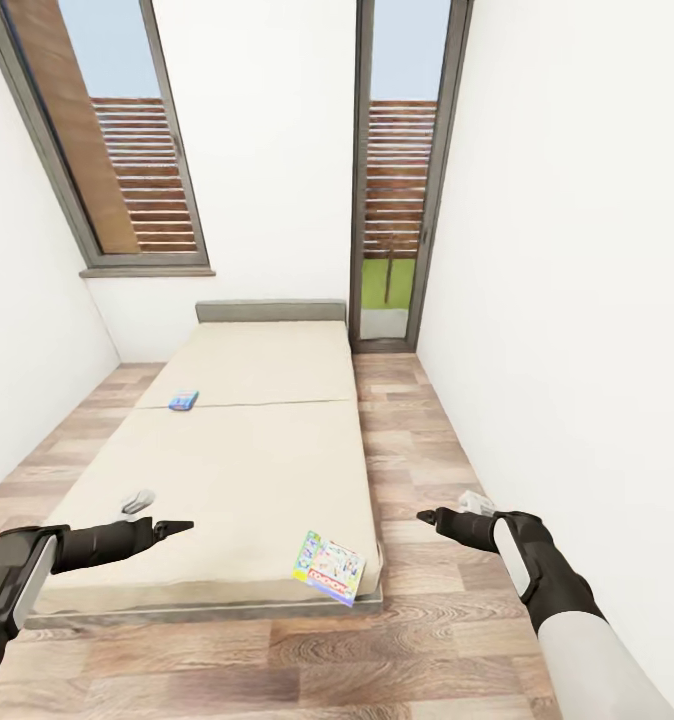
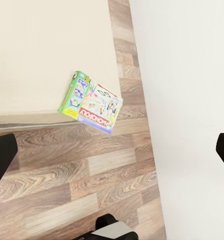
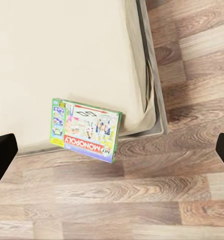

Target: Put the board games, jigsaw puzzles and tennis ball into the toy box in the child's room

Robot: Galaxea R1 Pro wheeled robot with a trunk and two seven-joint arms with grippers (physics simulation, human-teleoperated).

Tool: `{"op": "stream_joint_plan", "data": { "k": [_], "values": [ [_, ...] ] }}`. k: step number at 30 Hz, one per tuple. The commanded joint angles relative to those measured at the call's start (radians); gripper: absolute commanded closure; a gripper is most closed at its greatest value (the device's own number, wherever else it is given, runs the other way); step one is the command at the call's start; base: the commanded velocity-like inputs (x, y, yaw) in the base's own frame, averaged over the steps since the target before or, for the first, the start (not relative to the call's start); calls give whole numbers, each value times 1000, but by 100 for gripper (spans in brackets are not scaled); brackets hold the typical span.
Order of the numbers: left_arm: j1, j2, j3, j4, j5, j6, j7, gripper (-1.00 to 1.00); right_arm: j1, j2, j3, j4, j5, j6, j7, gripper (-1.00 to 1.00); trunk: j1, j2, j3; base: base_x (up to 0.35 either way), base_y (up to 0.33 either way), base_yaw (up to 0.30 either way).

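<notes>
We see the bed [image 1: 247, 420] ahead. The Monopoly box [image 1: 329, 568] lies at its near right corner, jutting over the edge above the wood floor [image 1: 277, 660]. A blue game box [image 1: 183, 400] lies mid-bed near the left edge. Our left gripper [image 1: 167, 527] hangs over the near left of the bed, our right gripper [image 1: 439, 519] over the floor beside the bed. In the wrist views both grippers' fingers are spread wide, holding nothing.

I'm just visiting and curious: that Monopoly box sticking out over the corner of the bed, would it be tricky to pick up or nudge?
The Monopoly box looks thin and flat, so probably stiff and fairly light. It overhangs the foot corner of the bed, so a push outward would likely tip it onto the floor. That free edge probably gives a tool something to pinch.
</notes>
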Motion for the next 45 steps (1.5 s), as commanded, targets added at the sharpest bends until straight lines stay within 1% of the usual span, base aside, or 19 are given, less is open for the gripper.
{"op": "stream_joint_plan", "data": {
  "k": [1,8,23,30,45],
  "values": [
    [-1,0,0,0,5,7,0,-100,-1,0,-2,-1,-5,6,1,-100,1,-2,-2,0,5,-19],
    [-1,0,0,0,5,7,0,-100,-1,0,-2,-1,-4,5,1,-100,1,-2,2,0,1,-5],
    [-1,0,0,0,5,7,0,-100,-1,0,-2,-1,-4,4,0,-100,1,-2,25,0,-7,0],
    [-1,0,0,0,5,7,0,-100,-1,-1,-2,-1,-4,4,0,-100,1,-2,33,0,-190,0],
    [-1,-1,0,0,5,7,1,-100,-1,-2,-2,-1,-4,4,-1,-100,1,-2,35,0,-135,0]
  ]
}}
